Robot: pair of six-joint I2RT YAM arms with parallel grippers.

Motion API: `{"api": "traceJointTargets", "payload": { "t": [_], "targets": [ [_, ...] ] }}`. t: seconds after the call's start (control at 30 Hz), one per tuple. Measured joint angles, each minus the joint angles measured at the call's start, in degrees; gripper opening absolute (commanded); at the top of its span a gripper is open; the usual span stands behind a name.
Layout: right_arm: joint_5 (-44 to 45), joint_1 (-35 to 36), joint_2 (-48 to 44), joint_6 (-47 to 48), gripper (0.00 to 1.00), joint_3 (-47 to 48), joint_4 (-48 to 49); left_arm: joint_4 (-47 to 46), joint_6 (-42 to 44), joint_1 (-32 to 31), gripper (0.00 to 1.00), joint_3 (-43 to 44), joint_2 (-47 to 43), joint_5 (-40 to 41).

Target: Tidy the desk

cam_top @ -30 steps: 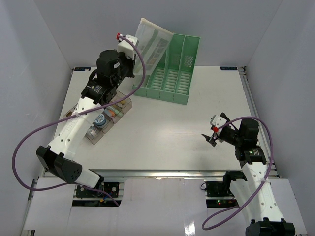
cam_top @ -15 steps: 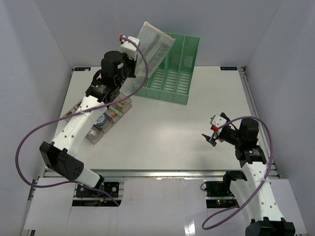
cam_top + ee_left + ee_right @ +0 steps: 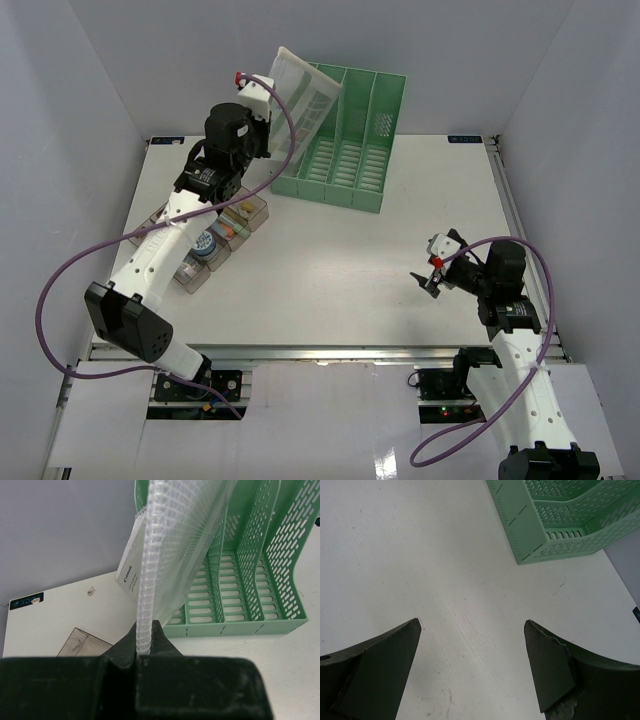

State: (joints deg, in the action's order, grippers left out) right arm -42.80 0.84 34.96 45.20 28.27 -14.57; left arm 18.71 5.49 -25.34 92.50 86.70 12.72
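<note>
A clear mesh pouch [image 3: 300, 92] with printed papers inside hangs tilted over the left end of the green file rack [image 3: 350, 150] at the back of the white desk [image 3: 330, 270]. My left gripper [image 3: 270, 132] is shut on the pouch's lower edge. In the left wrist view the ribbed pouch edge [image 3: 150, 570] rises from between the black fingers of this gripper [image 3: 144, 630], with the rack's slots [image 3: 240, 595] behind it. My right gripper [image 3: 428, 280] hovers open over the desk's right side. Only bare desk [image 3: 420, 555] lies under this gripper [image 3: 472, 625].
A clear compartment box [image 3: 215, 245] with small items lies under the left arm, left of the rack; its corner [image 3: 82, 642] shows in the left wrist view. The rack's near corner [image 3: 555, 525] is ahead of the right gripper. White walls enclose the desk.
My left gripper has swung the pouch's top a little to the left above the rack. The right arm has not moved.
</note>
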Motion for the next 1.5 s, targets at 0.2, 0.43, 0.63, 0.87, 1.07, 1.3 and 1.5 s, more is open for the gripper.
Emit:
{"api": "traceJointTargets", "payload": {
  "t": [0.2,0.43,0.63,0.87,1.07,1.3,1.5],
  "targets": [
    [-0.2,0.0,0.0,0.0,0.9,0.0,0.0,0.1,-1.1,0.7,0.0,-0.2,0.0,0.0],
    [-0.4,0.0,0.1,0.0,0.9,0.0,0.0,-0.1,-2.1,1.0,0.0,-0.8,-0.2,0.0],
    [-0.7,0.0,0.4,0.0,0.9,0.0,0.0,-0.6,-2.7,1.4,0.0,-3.1,-1.3,0.0],
    [-0.9,0.0,0.4,0.0,0.9,0.0,0.0,-0.3,-2.9,2.0,0.0,-5.2,-2.2,-0.3],
    [-0.9,0.0,0.4,0.1,0.9,0.0,0.0,-0.2,-3.5,2.0,0.0,-5.4,-2.2,-2.1],
    [-0.9,0.0,0.4,0.2,0.9,0.0,0.0,1.6,-4.0,2.0,0.0,-2.9,0.4,-5.8],
    [-0.9,0.0,0.4,0.3,0.9,0.0,0.0,3.3,-4.1,2.0,0.0,2.9,5.7,-8.8]
  ]
}}
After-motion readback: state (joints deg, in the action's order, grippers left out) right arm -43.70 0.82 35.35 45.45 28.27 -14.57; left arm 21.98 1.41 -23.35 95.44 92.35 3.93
